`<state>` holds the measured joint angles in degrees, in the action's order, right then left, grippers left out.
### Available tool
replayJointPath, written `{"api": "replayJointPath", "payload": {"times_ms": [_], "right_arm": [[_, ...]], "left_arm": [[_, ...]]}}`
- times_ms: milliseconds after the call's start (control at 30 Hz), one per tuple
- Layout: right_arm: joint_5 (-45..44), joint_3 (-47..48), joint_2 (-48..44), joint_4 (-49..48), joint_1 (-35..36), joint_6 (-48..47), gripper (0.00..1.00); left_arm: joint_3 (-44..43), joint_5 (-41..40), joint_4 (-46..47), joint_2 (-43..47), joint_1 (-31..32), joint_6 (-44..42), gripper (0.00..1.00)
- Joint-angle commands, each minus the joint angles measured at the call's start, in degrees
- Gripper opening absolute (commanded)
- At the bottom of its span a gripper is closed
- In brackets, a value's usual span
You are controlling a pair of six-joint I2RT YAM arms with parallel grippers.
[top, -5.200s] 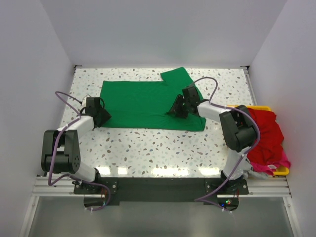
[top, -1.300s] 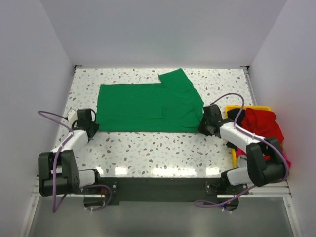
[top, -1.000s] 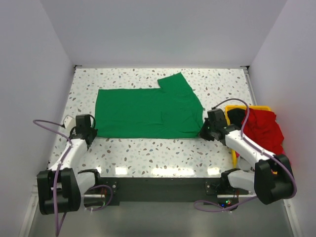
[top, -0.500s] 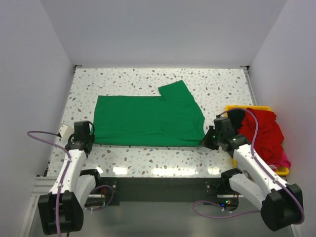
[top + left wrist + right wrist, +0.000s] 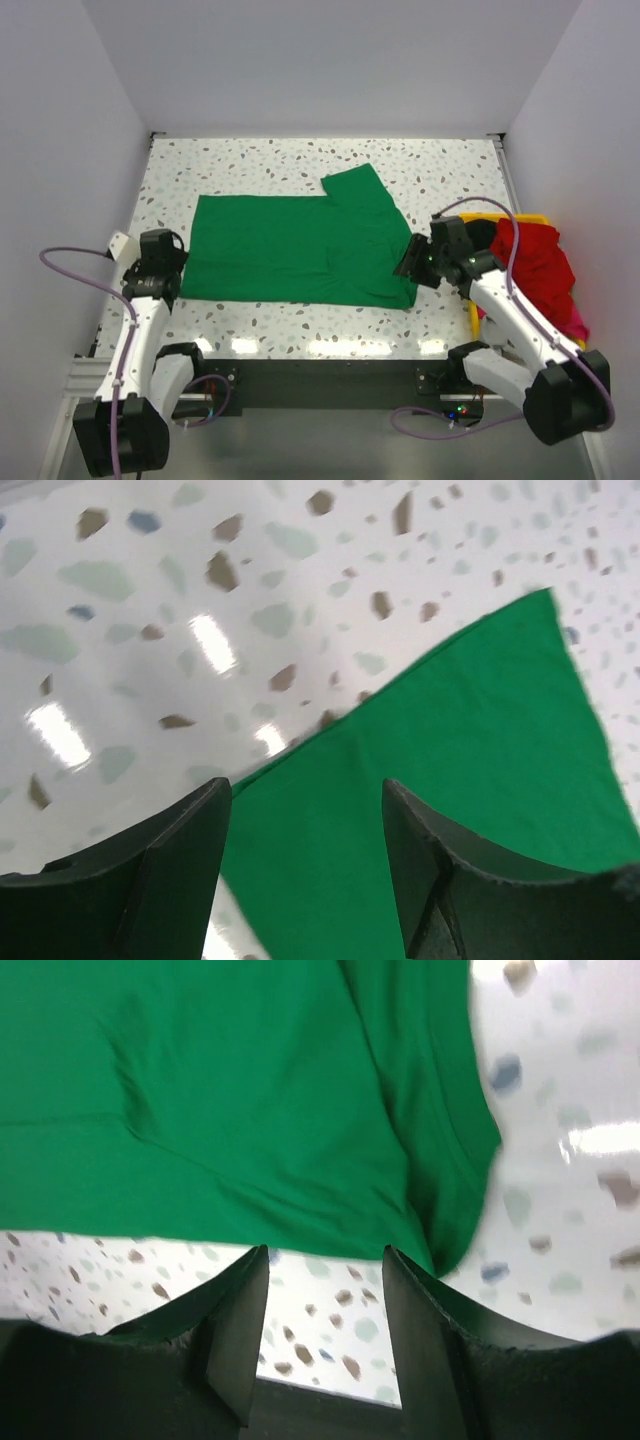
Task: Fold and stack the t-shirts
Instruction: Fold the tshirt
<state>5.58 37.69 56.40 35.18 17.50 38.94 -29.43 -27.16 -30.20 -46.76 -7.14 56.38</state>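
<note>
Centrally, a bright green cotton t-shirt point(image 5: 300, 250) lies flat, the left gripper point(image 5: 172, 268) spread wide and empty at its left edge, the right gripper point(image 5: 412, 263) likewise at its right.

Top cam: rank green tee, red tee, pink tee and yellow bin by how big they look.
1. green t-shirt: spread flat, by far the largest.
2. red t-shirt: bunched in the bin.
3. yellow bin and pink t-shirt: only slivers show, the rest is covered, so too close to rank.
</note>
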Motion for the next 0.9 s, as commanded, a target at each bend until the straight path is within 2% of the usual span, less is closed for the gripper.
{"api": "replayJointPath", "payload": {"times_ms": [0, 67, 133, 167, 300, 433, 533, 567, 767, 867], "right_arm": [[0.31, 11.24, 9.4, -8.61, -0.01, -4.92, 0.53], [-0.84, 17.46, 14.15, -11.17, 0.08, -7.63, 0.53], [-1.97, 23.35, 24.58, -16.78, -0.01, -9.83, 0.52], [-2.33, 25.13, 24.63, -16.81, -0.01, -10.37, 0.52], [-4.61, 35.24, 36.56, -22.68, -0.18, -12.65, 0.51], [-9.27, 46.4, 50.98, -23.49, -0.44, -14.5, 0.5], [-10.24, 58.0, 60.29, -22.78, -0.97, -15.38, 0.49], [-10.68, 63.94, 66.23, -22.7, -1.06, -16.17, 0.49], [-10.42, 77.33, 77.62, -20.94, -0.97, -17.67, 0.48], [-10.59, 80.94, 81.67, -20.68, -0.97, -18.11, 0.48]], "left_arm": [[-7.91, 3.33, 10.58, -6.83, -0.42, -7.77, 0.67], [-13.51, 5.88, 11.38, -15.41, -0.33, -9.61, 0.65], [-19.14, 8.86, 12.88, -23.93, -0.07, -11.37, 0.6], [-21.09, 8.88, 12.88, -26.51, 0.19, -11.81, 0.6], [-30.31, 8.7, 12.62, -37.33, 1.25, -14.98, 0.56], [-38.67, 8.87, 12.61, -48.3, 2.04, -17.53, 0.54], [-46.23, 8.7, 12.36, -55.35, 2.39, -19.9, 0.52], [-50.42, 8.35, 11.74, -60.15, 2.48, -20.69, 0.5], [-58.88, 9.14, 12.44, -69.77, 2.92, -22.8, 0.45], [-61.79, 9.14, 12.18, -72.76, 3.44, -23.42, 0.44]]}}
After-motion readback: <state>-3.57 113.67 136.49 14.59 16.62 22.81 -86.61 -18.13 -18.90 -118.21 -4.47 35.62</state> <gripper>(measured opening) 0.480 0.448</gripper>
